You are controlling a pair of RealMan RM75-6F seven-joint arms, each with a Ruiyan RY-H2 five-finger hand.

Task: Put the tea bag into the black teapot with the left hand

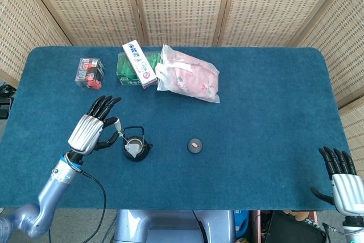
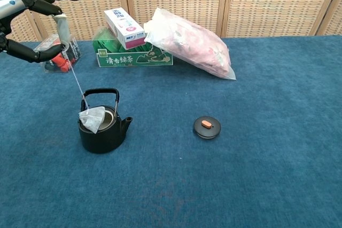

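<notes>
The black teapot (image 1: pixel 135 146) (image 2: pixel 104 130) stands lidless on the blue table, left of centre. My left hand (image 1: pixel 93 131) (image 2: pixel 29 17) hovers up and to the left of it, pinching the paper tag of the tea bag's string. The tea bag (image 2: pixel 92 118) (image 1: pixel 132 150) hangs on that string at the pot's rim, over its left side. Whether the bag touches the rim I cannot tell. My right hand (image 1: pixel 340 177) shows only at the bottom right corner of the head view, fingers spread, holding nothing.
The teapot's round lid (image 1: pixel 194 145) (image 2: pixel 207 127) lies to the pot's right. Along the far side sit a clear box of red items (image 1: pixel 90 73), a green tea box (image 2: pixel 133 55) with a white carton (image 2: pixel 124 27) on it, and a pink plastic bag (image 2: pixel 189 42).
</notes>
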